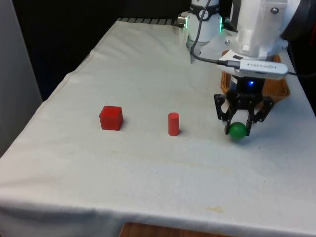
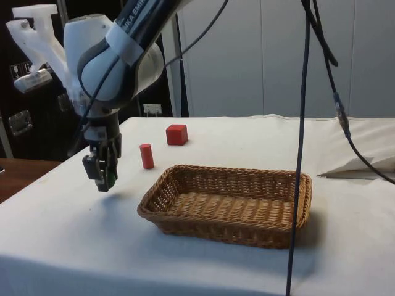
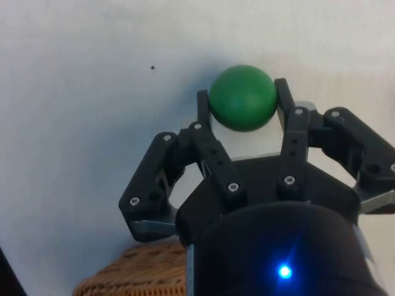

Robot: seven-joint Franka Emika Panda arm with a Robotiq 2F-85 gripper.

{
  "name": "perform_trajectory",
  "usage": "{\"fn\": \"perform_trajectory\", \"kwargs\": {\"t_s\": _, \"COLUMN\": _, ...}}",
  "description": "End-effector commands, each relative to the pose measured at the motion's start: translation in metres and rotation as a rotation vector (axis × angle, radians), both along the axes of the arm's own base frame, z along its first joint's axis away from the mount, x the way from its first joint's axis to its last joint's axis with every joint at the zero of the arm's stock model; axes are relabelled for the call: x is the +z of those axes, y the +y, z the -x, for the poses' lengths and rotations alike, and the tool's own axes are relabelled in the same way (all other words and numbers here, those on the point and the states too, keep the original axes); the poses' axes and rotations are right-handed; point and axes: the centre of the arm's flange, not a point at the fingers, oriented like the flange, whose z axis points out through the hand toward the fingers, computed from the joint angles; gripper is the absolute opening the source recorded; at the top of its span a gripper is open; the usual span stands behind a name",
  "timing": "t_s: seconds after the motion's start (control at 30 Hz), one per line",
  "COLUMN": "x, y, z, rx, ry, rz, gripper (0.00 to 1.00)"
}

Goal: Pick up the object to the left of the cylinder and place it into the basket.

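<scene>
Side view: bare wicker basket (image 2: 228, 203), green ball (image 1: 238, 130) in end effector (image 1: 239, 129) alongside

The ball (image 1: 238, 130) is plain green, held between black jaws on a white arm (image 1: 256, 24). The cylinder (image 1: 173, 124) is solid red, and so is the cube (image 1: 111, 118) on the front view's left. The basket (image 2: 229, 203) is woven tan-brown wicker. The desk (image 1: 148, 89) wears a plain white cloth with a few faint yellowish stains near its near edge.
</scene>
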Motion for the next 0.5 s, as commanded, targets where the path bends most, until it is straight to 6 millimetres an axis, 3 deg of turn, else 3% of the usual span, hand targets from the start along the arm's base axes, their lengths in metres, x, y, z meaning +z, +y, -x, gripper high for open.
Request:
{"fn": "perform_trajectory", "kwargs": {"t_s": 0.0, "x": 0.003, "y": 0.001, "z": 0.002, "rx": -0.002, "ry": -0.001, "rz": 0.008, "gripper": 0.0}}
{"fn": "perform_trajectory", "kwargs": {"t_s": 0.47, "x": 0.023, "y": 0.002, "z": 0.007, "rx": -0.002, "ry": -0.006, "rz": -0.002, "gripper": 0.0}}
